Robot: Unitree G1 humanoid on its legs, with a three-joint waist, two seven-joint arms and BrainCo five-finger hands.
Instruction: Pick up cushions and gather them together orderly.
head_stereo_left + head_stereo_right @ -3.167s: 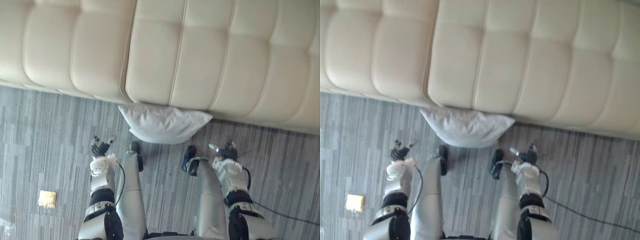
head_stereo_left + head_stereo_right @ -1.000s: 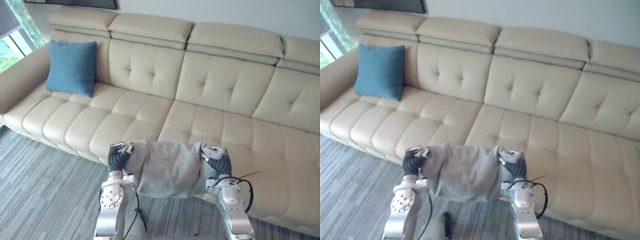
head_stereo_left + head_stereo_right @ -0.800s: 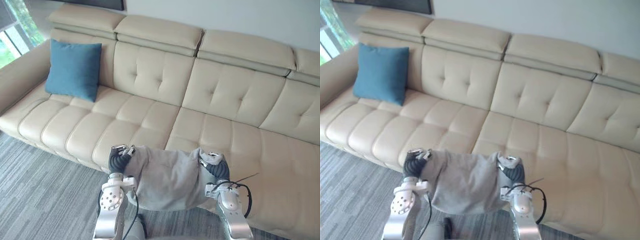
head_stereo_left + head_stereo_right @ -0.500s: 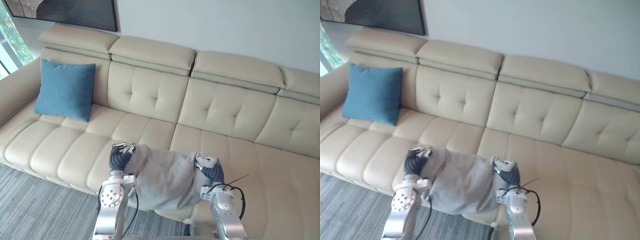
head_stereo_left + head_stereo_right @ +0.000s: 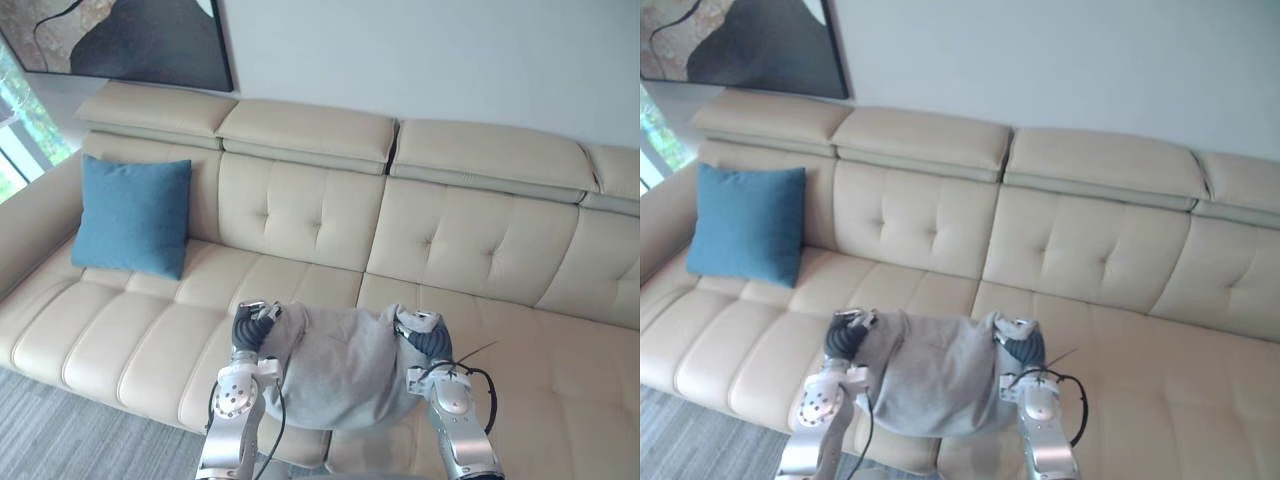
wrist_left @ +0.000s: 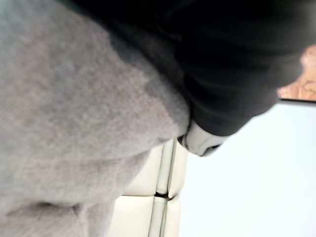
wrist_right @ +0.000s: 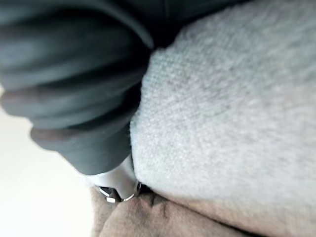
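A grey cushion (image 5: 340, 365) hangs between my two hands above the front edge of the cream sofa (image 5: 470, 230). My left hand (image 5: 247, 328) is shut on the cushion's left upper corner. My right hand (image 5: 425, 338) is shut on its right upper corner. Both wrist views look along the dark hand covers onto grey fabric (image 6: 74, 108) (image 7: 232, 113). A blue cushion (image 5: 132, 215) leans upright against the sofa back at the far left seat, well away from my hands.
The sofa runs the whole width, with several tufted seats bare in the middle and right (image 5: 1160, 360). A dark framed picture (image 5: 130, 40) hangs on the wall above the left end. Grey carpet (image 5: 60, 440) shows at the lower left.
The camera has risen from the floor to the sofa and wall. The grey cushion, earlier lying on the carpet at the sofa's foot, is now held up in both hands over the seat edge.
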